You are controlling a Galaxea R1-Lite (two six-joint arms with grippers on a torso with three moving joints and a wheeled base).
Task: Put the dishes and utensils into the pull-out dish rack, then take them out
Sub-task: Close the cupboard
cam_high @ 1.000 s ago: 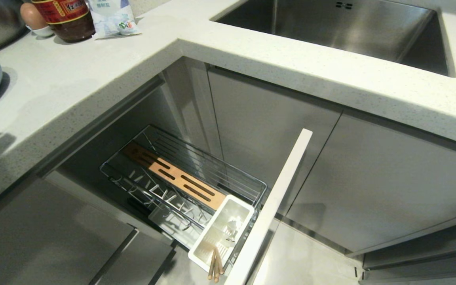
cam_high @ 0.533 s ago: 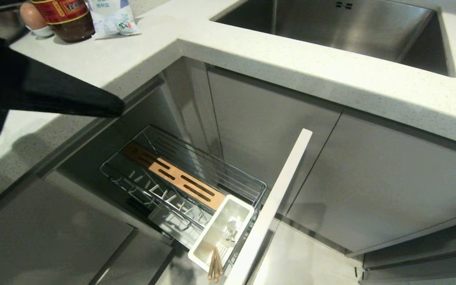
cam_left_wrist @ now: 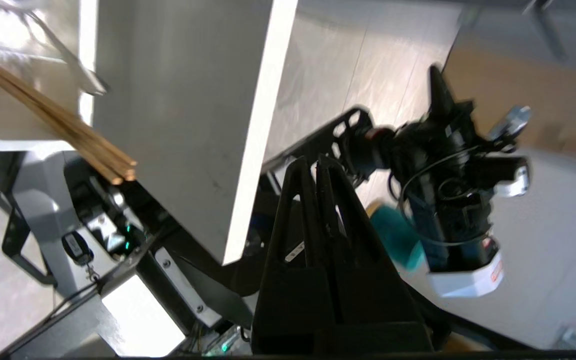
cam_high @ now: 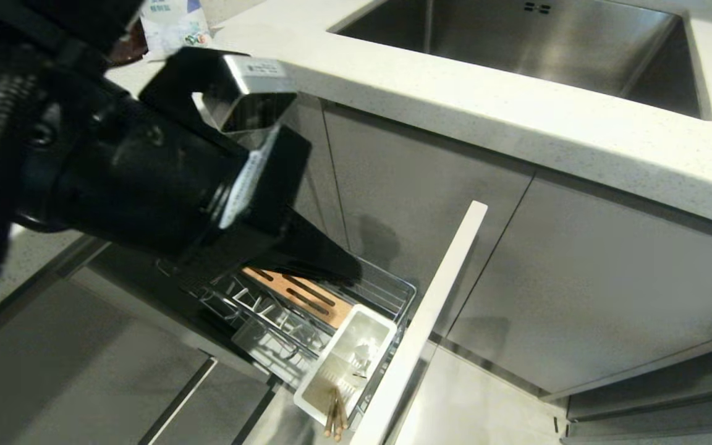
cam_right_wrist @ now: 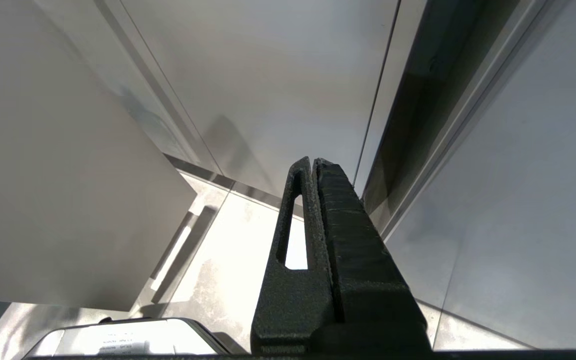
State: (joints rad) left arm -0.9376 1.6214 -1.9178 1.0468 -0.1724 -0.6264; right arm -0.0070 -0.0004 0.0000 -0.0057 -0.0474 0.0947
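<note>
My left tool (cam_high: 337, 262) fills the left side of the head view, its two fingers pressed flat together with nothing between them, the tips hanging over the pull-out dish rack (cam_high: 387, 290). I judge it is coming in empty to fetch something from the rack, which would suit the unloading half of the job.

Just under the tool tips lies the slotted wooden strip (cam_high: 306, 296), with the wire plate prongs (cam_high: 263, 312) beside it; no plate or bowl sits in the prongs that I can see. Nearer me than the tool, at the rack's front end, stands the white cutlery caddy (cam_high: 347, 355). The wooden chopsticks (cam_high: 336, 417) lean in its nearest corner, ends poking out over the rim, which leaves them free to pinch from above. Something pale lies in the middle of the caddy, but I cannot tell what it is. The white front panel (cam_high: 430, 315) runs just beyond the caddy, pulled well out so the rack is reachable.

Past the tool, the bench (cam_high: 517, 111) wraps the corner, with the steel sink (cam_high: 547, 43) sunk into it.

My right tool (cam_right_wrist: 313, 165) hangs parked low by the cabinet doors, fingers together and empty.
</note>
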